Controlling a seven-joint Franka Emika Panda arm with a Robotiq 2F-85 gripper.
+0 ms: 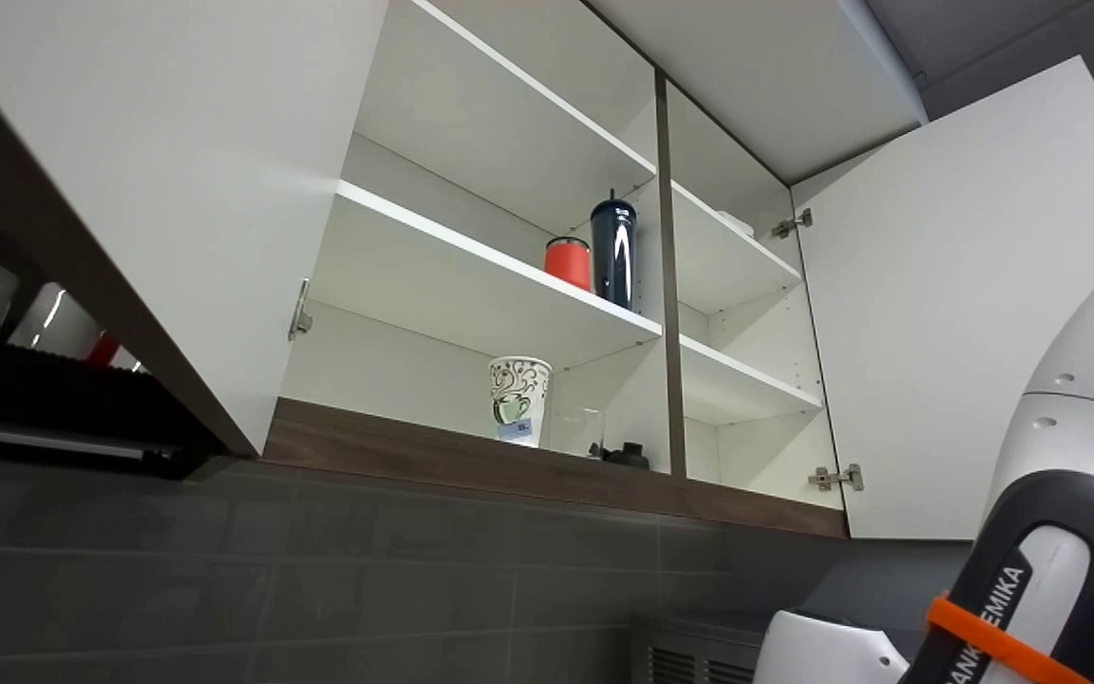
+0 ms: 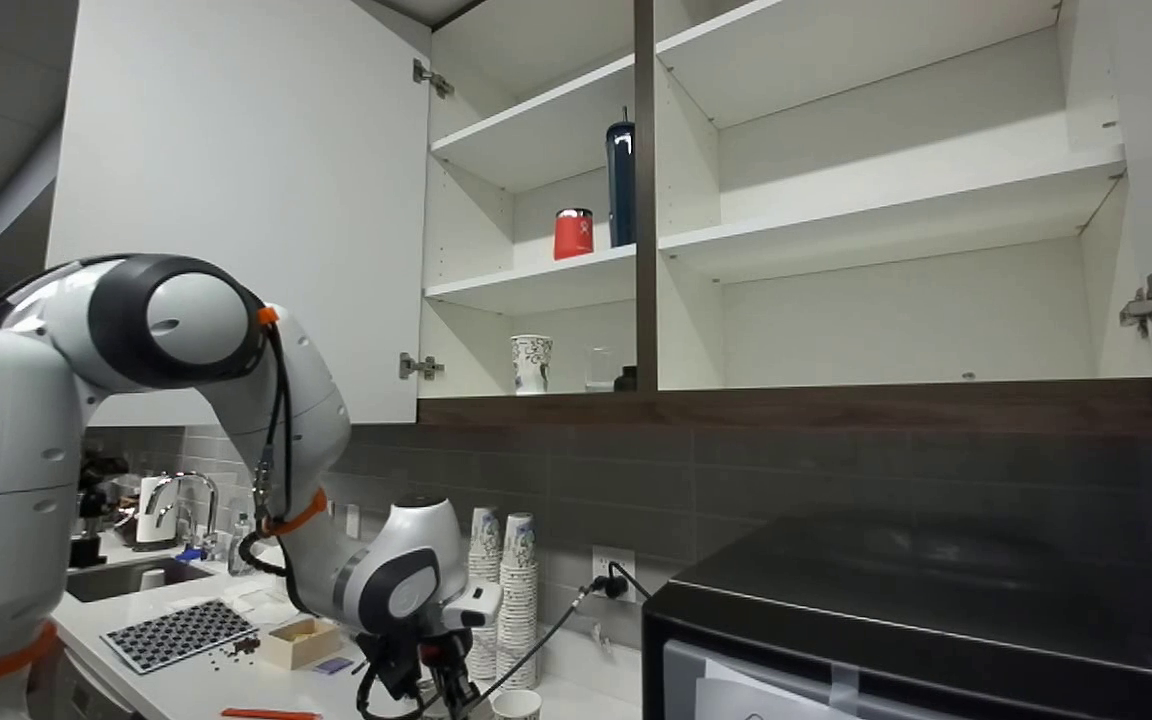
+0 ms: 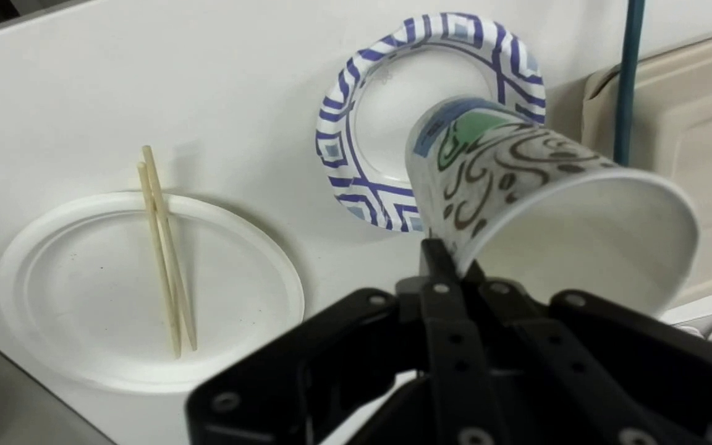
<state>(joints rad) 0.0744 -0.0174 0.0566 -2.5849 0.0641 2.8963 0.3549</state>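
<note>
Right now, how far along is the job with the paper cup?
Done, it seems: the grasp, with the end effector closed on the rim of the paper cup. In hand: holding the cup, which overlaps the patterned plate in the wrist view; whether they touch is unclear. Left, probably: setting it down and letting go, as the rim is pinched.

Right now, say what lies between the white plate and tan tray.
The wrist view shows a patterned plate, partly hidden by the cup in the gripper.
</note>
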